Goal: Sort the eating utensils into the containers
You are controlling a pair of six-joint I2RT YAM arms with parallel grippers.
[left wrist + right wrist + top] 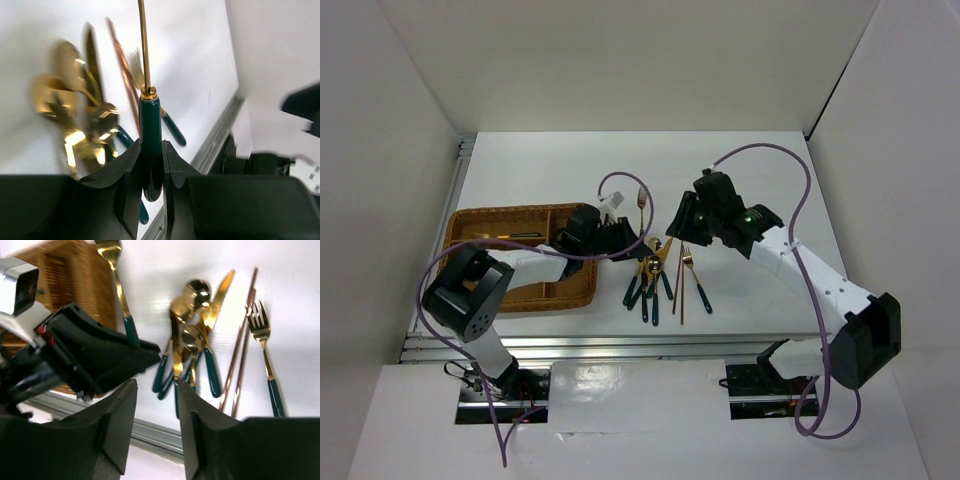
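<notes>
Three spoons [196, 290], two knives [222, 290], one fork [260, 322], two chopsticks [243, 340], one more teal-handled utensil [131, 330] whose head I cannot identify, one wicker tray [65, 270]

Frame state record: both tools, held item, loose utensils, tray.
left tool: shut on teal handle of one utensil
right tool: open, empty, near the pile
pile: gold-headed spoons and knives, overlapping
chopsticks: pair, beside pile
fork: alone, past chopsticks
tray: wicker, left of pile in top view
</notes>
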